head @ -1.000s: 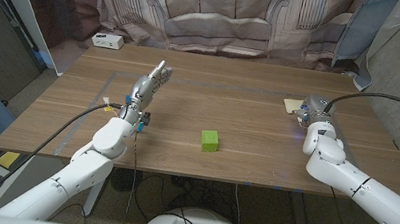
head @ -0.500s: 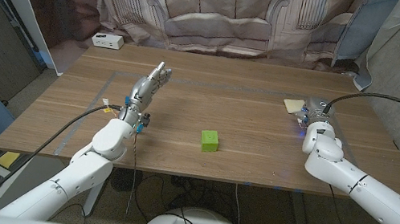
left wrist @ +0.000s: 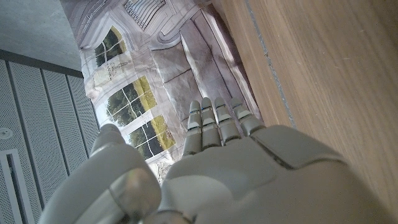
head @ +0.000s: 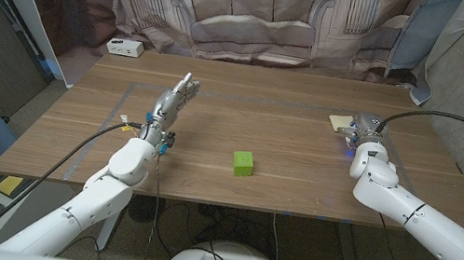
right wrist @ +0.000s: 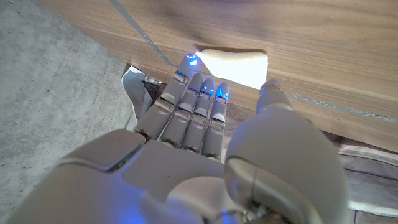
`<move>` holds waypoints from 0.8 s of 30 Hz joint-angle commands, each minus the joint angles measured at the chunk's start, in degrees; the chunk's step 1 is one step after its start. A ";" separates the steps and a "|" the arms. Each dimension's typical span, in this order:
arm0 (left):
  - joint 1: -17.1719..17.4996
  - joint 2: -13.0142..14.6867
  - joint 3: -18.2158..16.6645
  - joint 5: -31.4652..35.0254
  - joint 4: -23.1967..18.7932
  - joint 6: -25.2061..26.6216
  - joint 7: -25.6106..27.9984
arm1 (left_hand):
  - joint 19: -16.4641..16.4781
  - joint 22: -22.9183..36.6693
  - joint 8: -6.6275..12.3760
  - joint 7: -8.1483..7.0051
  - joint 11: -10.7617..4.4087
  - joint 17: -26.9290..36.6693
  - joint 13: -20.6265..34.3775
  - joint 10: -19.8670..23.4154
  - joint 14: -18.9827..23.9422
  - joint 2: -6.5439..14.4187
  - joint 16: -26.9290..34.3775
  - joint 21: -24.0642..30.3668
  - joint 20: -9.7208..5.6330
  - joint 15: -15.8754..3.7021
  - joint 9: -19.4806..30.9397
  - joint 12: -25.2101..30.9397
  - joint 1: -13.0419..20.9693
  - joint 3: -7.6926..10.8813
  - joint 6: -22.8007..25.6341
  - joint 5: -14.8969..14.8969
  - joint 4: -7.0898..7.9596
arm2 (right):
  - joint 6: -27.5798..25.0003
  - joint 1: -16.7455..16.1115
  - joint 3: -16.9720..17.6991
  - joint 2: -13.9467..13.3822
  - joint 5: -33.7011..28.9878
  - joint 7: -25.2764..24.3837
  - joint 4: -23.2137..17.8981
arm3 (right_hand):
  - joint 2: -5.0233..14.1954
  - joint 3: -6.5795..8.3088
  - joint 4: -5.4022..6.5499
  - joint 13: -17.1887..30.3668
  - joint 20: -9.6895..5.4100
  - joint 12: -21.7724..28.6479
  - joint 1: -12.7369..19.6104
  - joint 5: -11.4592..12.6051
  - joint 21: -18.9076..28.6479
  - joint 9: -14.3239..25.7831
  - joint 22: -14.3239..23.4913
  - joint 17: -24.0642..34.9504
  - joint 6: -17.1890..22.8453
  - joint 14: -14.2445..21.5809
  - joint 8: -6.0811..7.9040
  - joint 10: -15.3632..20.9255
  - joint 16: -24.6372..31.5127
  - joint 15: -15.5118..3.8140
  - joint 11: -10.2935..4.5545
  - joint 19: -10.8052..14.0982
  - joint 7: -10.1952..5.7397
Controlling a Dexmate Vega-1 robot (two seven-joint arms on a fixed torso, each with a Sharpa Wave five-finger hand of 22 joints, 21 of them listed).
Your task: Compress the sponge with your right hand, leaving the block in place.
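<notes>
From the head view, no brand or readable writing showed on anything. The pale yellow sponge [head: 341, 123] lay flat near the far right of the wooden table [head: 287, 139], its long side running roughly across the table. The right hand [head: 362, 130] sat just beside it, at its right end, partly covering it; whether the fingers pressed it could not be told here. The green block [head: 244, 162] stood well apart, near the table's front middle. The left hand [head: 173, 101] was raised over the left side, fingers straight and close together, holding nothing. A small white box [head: 123, 48] sat at the far left corner, before a curtain [head: 252, 11] printed with a sofa and windows.

In the left wrist view, the left hand [left wrist: 230, 168] reached out with extended fingers [left wrist: 214, 121], empty.

In the right wrist view, the right hand [right wrist: 199, 143] stretched its fingers [right wrist: 196, 93], lit blue at the tips, onto the near edge of the sponge [right wrist: 239, 62], thumb alongside, nothing gripped.
</notes>
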 commanded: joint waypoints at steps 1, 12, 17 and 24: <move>-1.33 -0.21 0.63 -0.44 1.07 0.73 -0.83 | 0.19 0.26 0.00 -0.21 0.09 0.27 0.08 0.39 0.46 0.45 0.04 0.11 -0.25 -0.15 0.18 -0.09 0.01 0.07 0.37 -0.17 -0.45 | 0.83 -1.79 2.25 0.51 2.78 -3.32 -1.14 | 0.01 -0.41 0.06 -0.12 0.50 -0.21 -1.23 0.14 -1.77 0.23 0.07 -0.46 -3.02 -3.07 -0.53 -2.88 0.03 0.72 0.50 -2.25 0.51; -2.03 -0.07 0.90 -0.59 1.27 1.31 -1.06 | 0.20 0.26 0.01 -0.35 0.01 0.27 0.08 0.42 0.47 0.53 0.03 0.12 -0.26 -0.21 0.18 -0.09 0.04 0.12 0.43 -0.16 -0.51 | 3.22 -3.24 4.80 1.47 6.90 -5.77 -1.85 | 0.70 -0.53 -0.77 -0.56 2.83 -0.34 -2.56 0.30 -8.18 0.22 0.02 -1.74 -10.68 -13.44 -0.60 -11.91 0.14 2.70 1.45 -11.15 1.46; -2.22 -0.06 0.96 -0.71 1.43 1.27 -1.21 | 0.20 0.26 0.00 -0.35 -0.03 0.27 0.08 0.42 0.48 0.58 0.04 0.11 -0.28 -0.19 0.18 -0.10 0.05 0.16 0.44 -0.16 -0.53 | 8.20 -4.96 7.37 1.26 10.58 -7.19 -1.87 | 2.16 -0.35 -0.53 -0.76 2.39 -0.27 -3.95 0.14 -10.45 0.19 -0.01 -2.14 -16.53 -17.08 -0.75 -15.45 0.27 3.23 1.92 -12.89 2.61; -2.92 -0.12 1.32 -1.16 2.16 1.44 -2.07 | 0.20 0.26 0.01 -0.34 0.00 0.27 0.08 0.38 0.56 0.63 0.06 0.11 -0.31 -0.22 0.18 -0.12 0.06 0.19 0.50 -0.16 -0.57 | 15.15 -6.16 8.56 1.05 12.59 -9.55 -0.06 | 3.12 -0.03 -0.92 -0.85 2.34 -0.02 -4.42 0.04 -12.92 0.24 -0.06 -2.69 -18.69 -20.63 -0.18 -18.53 0.31 4.66 4.84 -15.43 4.09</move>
